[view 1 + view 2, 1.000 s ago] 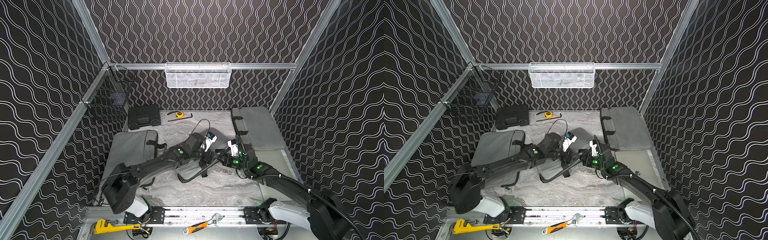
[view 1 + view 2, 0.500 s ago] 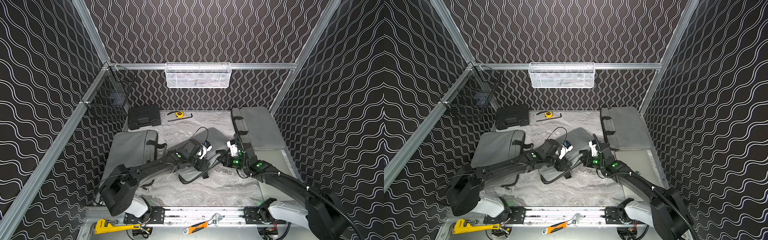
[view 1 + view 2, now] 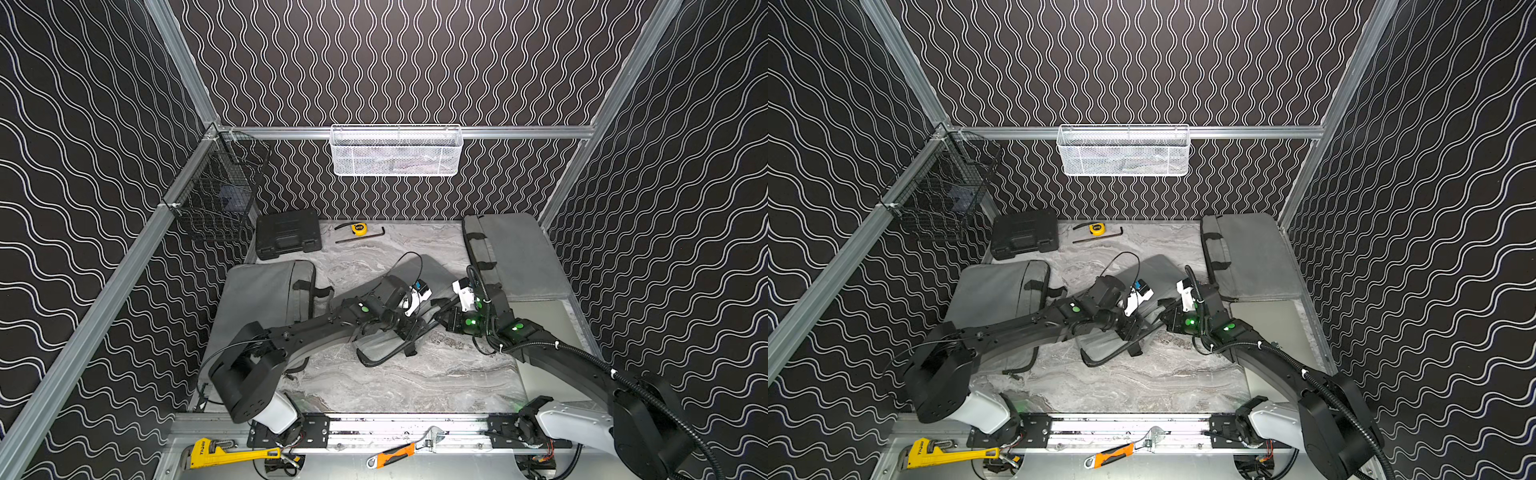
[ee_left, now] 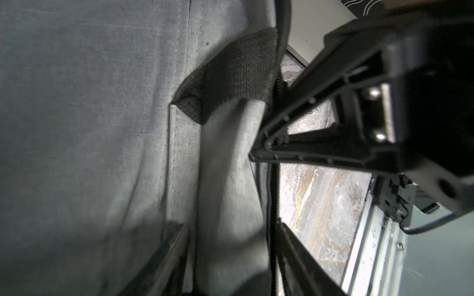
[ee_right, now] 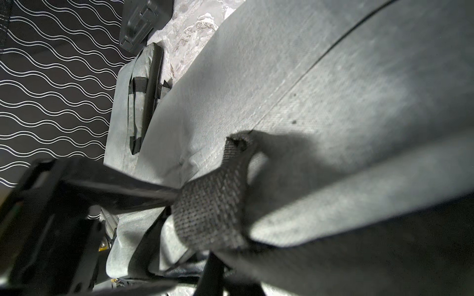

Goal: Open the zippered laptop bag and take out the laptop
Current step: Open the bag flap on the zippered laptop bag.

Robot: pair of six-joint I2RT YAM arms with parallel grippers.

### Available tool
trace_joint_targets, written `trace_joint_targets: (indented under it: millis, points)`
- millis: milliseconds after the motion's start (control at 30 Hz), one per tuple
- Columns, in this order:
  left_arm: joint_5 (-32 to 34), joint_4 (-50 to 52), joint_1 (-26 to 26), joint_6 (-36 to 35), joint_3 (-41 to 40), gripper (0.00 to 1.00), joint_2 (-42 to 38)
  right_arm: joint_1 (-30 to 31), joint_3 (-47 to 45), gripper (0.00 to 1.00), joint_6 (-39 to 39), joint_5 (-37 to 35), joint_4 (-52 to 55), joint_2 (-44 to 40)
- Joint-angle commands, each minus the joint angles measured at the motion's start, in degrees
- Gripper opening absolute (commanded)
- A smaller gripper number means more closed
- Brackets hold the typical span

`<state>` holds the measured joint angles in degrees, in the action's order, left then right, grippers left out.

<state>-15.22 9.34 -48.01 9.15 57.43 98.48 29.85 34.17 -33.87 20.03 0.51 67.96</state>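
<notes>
Seen from above, with six o'clock at the robot's base, a grey laptop bag lay flat at the centre of the marbled table, partly hidden under both arms.

The left gripper, on an arm stretching in from seven o'clock, had its jaws about halfway apart. They were closing around the bag's padded edge fold, with a finger on each side but not yet gripping it. A black webbing strap was sewn to the bag close beside those jaws.

The right gripper, on an arm from four o'clock, had its jaws fully together. Its tips met the bag's dark zippered rim, but whether they pinched the zip pull could not be told.

A second grey bag lay at nine o'clock and a third grey bag at two o'clock. A flat silver slab sat at three o'clock, against the third bag's near edge. A black tool case stood at eleven o'clock and a yellow tape measure at twelve.
</notes>
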Motion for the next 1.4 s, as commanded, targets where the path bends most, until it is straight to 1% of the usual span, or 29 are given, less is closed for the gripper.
trace_joint_targets:
  millis: [0,33,67,233,367,400,500,567,600,633,733,900,967,1067,1167,1267,1367]
  points:
    - [1.1,-1.6,0.1,1.6,1.0,0.57,1.5,-0.1,0.6,0.0,1.4,0.2,-2.2,-0.8]
    - [1.6,-1.8,0.0,1.9,1.0,0.56,1.7,-0.1,0.4,0.0,1.3,0.2,-2.3,-0.9]
    - [1.8,-1.9,0.0,2.0,1.0,0.52,1.8,-0.1,0.3,0.0,1.2,0.3,-2.4,-1.0]
    - [3.7,-1.8,0.1,1.6,0.6,0.2,0.3,-0.1,-0.2,0.0,1.1,0.0,-1.9,-0.8]
    - [6.0,-0.5,0.1,0.9,0.6,0.0,-0.9,-0.3,-0.2,0.0,1.4,-1.2,-0.5,-1.2]
    - [6.4,-0.4,0.1,0.9,0.4,0.0,-1.2,-0.2,-0.1,0.0,1.5,-1.7,0.2,-1.3]
    - [6.5,-0.8,0.1,0.9,0.3,0.0,-2.3,-0.4,0.4,0.13,1.6,-3.1,3.0,-1.8]
    - [6.7,-0.7,0.1,1.1,0.8,0.0,-2.4,-0.4,0.9,0.24,1.5,-3.9,5.1,-2.9]
    - [6.6,-0.7,0.1,1.3,1.2,0.0,-2.3,-0.4,1.4,0.35,1.3,-4.6,6.7,-3.7]
    - [6.4,-0.8,0.1,1.5,1.5,0.0,-2.3,-0.4,2.1,0.42,1.3,-4.9,8.3,-4.6]
    - [5.4,-1.9,0.0,2.2,2.4,0.0,-1.8,-0.4,3.2,0.53,0.8,-6.1,12.8,-7.8]
    - [4.1,-4.0,0.1,3.8,4.6,0.0,-0.3,-0.4,1.7,0.55,-4.2,-7.9,16.7,-12.8]
    - [3.3,-4.4,0.1,4.4,5.8,0.0,0.3,-0.4,0.2,0.55,-6.2,-7.3,15.8,-14.4]
    - [1.6,-5.5,0.1,6.0,7.2,0.0,0.6,-0.3,-3.1,0.54,-10.6,-5.5,10.4,-15.9]
    - [0.2,-5.7,0.1,6.7,8.7,0.0,0.3,-0.3,-6.7,0.54,-15.8,-3.9,3.0,-15.7]
    - [-1.1,-5.5,0.1,6.6,9.4,0.0,-0.7,-0.3,-9.3,0.54,-20.4,-3.8,-3.5,-13.8]
    - [-2.7,-6.3,0.1,6.2,8.9,0.0,-2.0,-0.3,-10.2,0.57,-23.9,-4.3,-8.1,-10.6]
